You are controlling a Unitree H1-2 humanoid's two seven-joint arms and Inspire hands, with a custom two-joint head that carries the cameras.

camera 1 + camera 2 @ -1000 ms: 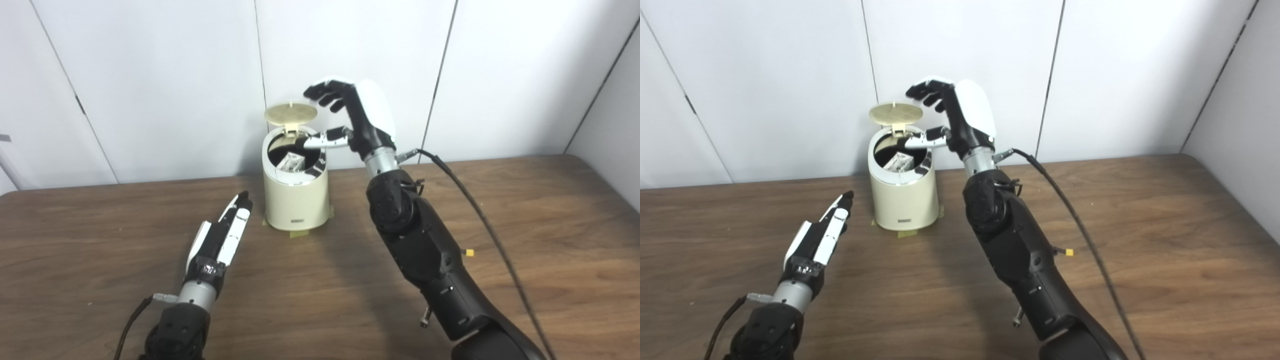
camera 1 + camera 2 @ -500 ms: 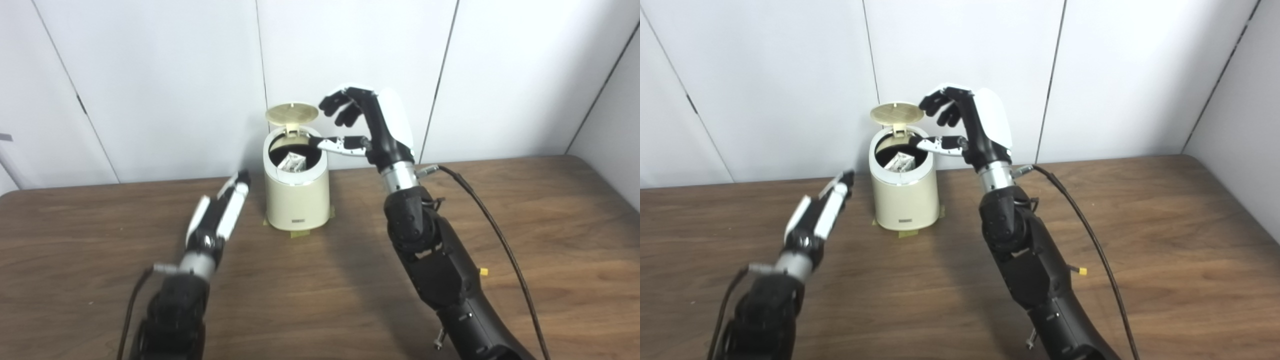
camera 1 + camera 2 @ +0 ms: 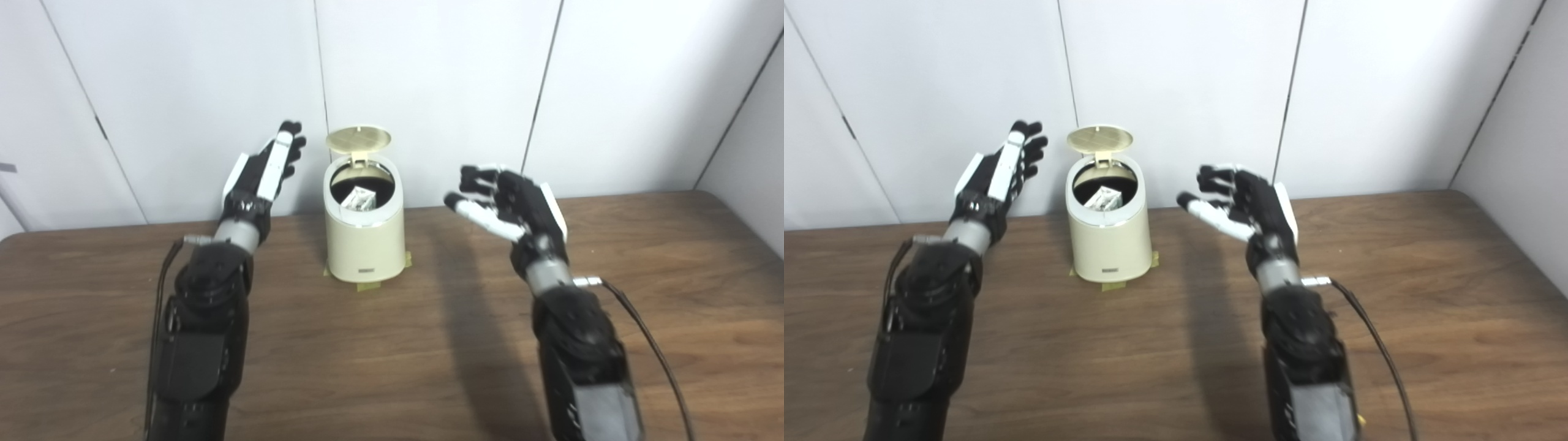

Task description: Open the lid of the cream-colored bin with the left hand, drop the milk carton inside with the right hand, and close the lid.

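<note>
The milk carton (image 3: 359, 199) lies inside the cream-colored bin (image 3: 364, 236), whose lid (image 3: 358, 138) stands upright. Left hand (image 3: 264, 173), released, is raised beside the bin; right hand (image 3: 511, 205), empty and spread, hangs to its right. To close, press the lid's top edge forward and down gently, without shoving the bin.
</note>
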